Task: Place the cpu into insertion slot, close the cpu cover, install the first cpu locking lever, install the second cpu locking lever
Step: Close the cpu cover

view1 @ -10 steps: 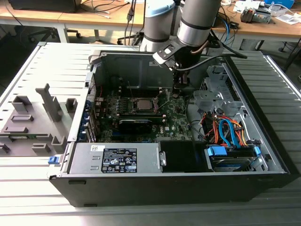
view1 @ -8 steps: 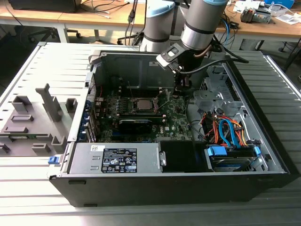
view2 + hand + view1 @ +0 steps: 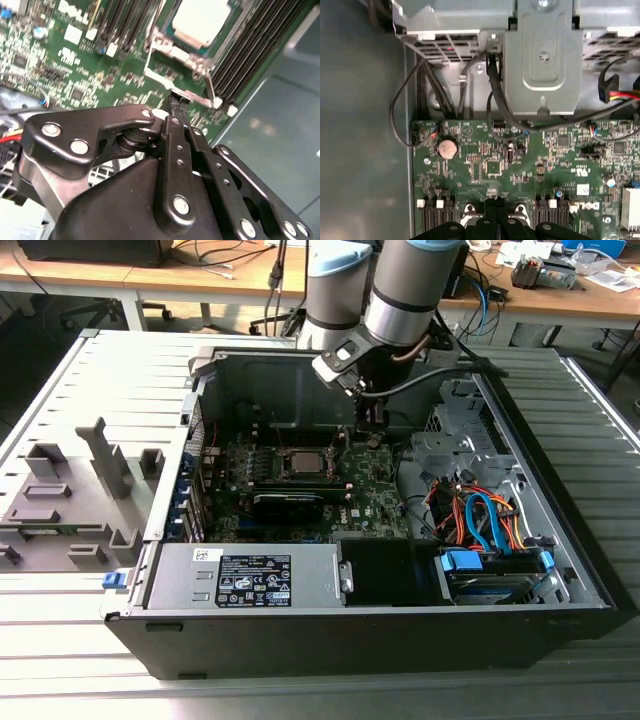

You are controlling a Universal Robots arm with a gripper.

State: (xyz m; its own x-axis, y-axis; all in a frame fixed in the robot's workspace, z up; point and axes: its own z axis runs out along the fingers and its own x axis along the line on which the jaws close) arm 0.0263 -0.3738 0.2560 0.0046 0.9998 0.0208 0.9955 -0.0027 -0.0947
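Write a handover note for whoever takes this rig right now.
Gripper: shut, tips down at the wire lever beside the cover's edge, in the second wrist view.
Chip: seated on the green board, silver top up.
Cover: looks down around the chip.
Done: chip in, cover apparently closed.
Left: the levers; cannot tell whether either is latched.
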